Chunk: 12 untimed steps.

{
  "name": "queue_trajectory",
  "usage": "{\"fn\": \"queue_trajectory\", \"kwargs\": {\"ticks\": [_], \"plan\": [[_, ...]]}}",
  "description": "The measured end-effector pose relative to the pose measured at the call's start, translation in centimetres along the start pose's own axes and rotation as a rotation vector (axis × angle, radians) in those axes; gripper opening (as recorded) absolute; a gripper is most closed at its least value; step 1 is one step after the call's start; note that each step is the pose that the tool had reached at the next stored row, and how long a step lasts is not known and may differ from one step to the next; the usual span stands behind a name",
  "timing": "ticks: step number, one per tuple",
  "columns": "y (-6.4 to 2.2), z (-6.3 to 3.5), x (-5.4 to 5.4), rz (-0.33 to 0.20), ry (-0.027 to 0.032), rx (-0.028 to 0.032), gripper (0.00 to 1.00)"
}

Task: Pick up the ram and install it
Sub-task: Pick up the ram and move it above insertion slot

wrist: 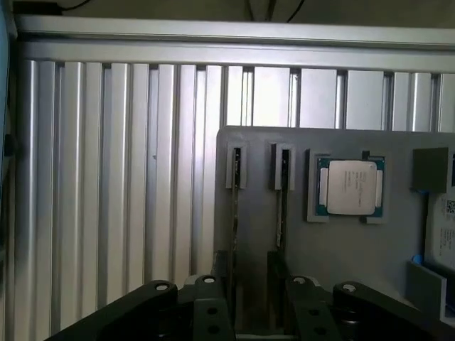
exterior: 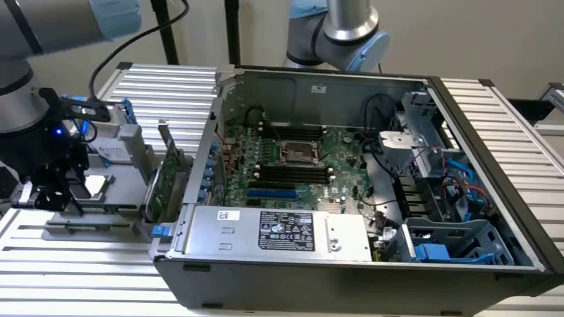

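Two thin ram sticks stand edge-on in slots of a grey parts holder [wrist: 334, 241]. The wrist view shows the left stick [wrist: 234, 213] and the right stick [wrist: 282, 206] as narrow dark lines. My gripper [wrist: 249, 268] hangs low over the holder, open, with one finger [wrist: 222, 280] just outside the left stick and the other finger [wrist: 277, 273] by the right stick. Nothing is held. At the exterior view's left, the gripper [exterior: 49, 195] is down at the holder [exterior: 88, 228]. The motherboard's black ram slots [exterior: 291, 175] lie in the open computer case [exterior: 352, 277].
A processor chip [wrist: 350, 186] sits in a pocket of the holder beside the sticks. A tall green expansion card [exterior: 168, 178] and a drive in a blue frame [exterior: 110, 142] stand between the gripper and the case. Ribbed aluminium table [exterior: 88, 284] lies all around. A second arm's base [exterior: 339, 33] stands behind the case.
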<state>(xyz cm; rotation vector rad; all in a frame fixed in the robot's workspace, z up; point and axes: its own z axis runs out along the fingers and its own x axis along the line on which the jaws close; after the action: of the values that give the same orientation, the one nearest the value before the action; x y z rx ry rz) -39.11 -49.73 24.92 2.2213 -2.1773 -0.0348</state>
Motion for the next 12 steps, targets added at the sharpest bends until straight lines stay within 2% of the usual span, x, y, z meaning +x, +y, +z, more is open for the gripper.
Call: {"fn": "queue_trajectory", "kwargs": {"ticks": [12], "plan": [[-0.08,2.17,0.5,0.000,0.0001,-0.0001,1.00]]}}
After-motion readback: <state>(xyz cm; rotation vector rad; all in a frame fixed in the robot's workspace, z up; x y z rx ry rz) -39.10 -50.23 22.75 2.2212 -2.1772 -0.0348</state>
